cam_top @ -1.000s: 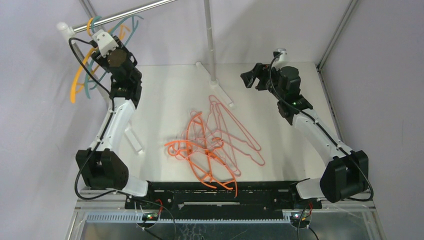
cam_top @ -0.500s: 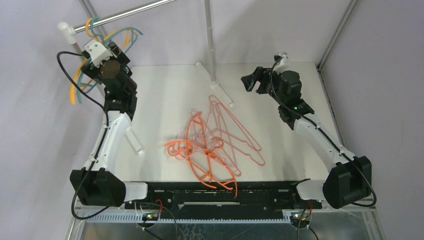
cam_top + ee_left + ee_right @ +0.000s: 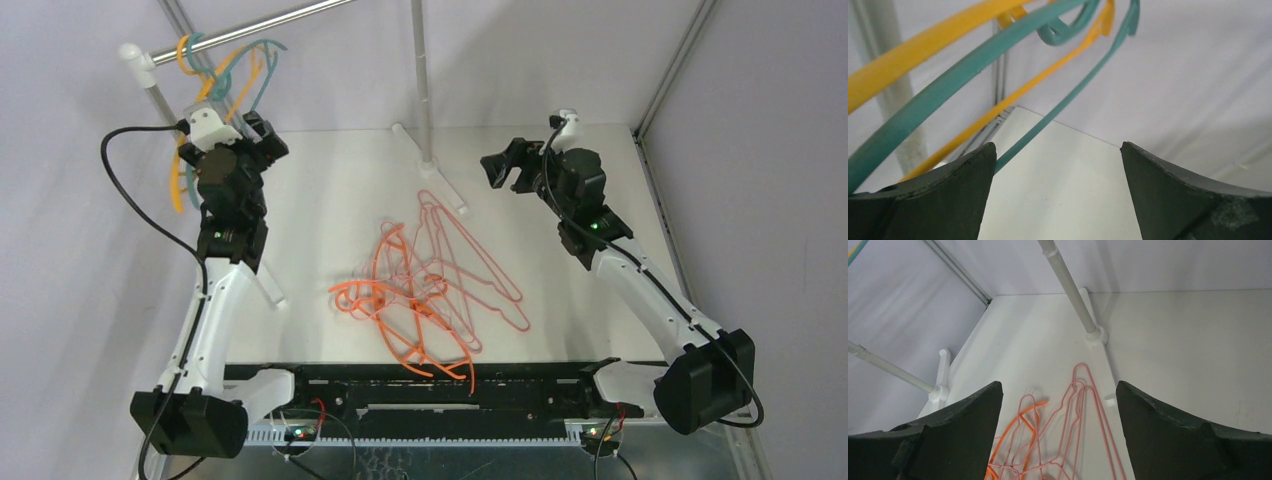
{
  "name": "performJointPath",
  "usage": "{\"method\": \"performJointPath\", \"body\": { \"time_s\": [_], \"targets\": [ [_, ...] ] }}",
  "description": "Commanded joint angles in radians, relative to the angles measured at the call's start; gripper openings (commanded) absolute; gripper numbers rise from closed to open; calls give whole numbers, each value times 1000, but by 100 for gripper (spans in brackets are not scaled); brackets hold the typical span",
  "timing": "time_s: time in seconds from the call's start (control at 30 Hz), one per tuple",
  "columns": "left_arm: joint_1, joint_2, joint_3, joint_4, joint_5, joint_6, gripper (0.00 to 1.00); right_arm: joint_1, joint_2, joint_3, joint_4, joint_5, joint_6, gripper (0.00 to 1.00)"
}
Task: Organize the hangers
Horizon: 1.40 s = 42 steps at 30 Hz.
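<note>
Top external view: orange hangers [image 3: 400,325] and pale pink hangers [image 3: 480,270] lie tangled mid-desk [image 3: 330,180] near its front edge, apparently unsorted. The right tool [image 3: 1058,390] hovers toward the far right corner, jaws apart and empty, likely ready to pick. The left tool [image 3: 1058,150], also spread and empty, sits beside the yellow-orange hanger [image 3: 178,190] and teal hanger [image 3: 262,75] hooked on the silver rail [image 3: 250,22].

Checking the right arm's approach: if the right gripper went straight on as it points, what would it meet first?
Probably the white upright pole of the stand; depth is unclear.
</note>
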Motion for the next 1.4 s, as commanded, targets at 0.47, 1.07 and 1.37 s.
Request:
{"method": "performJointPath", "body": {
  "time_s": [0.47, 1.07, 1.37],
  "targets": [
    [-162, -31, 74, -125, 365, 24, 100, 54, -64, -18, -52, 63, -44, 93],
    [-203, 31, 160, -139, 318, 84, 100, 37, -85, -70, -44, 56, -55, 93],
    [-369, 86, 50, -153, 262, 85, 99, 39, -58, -70, -76, 46, -79, 93]
  ]
}}
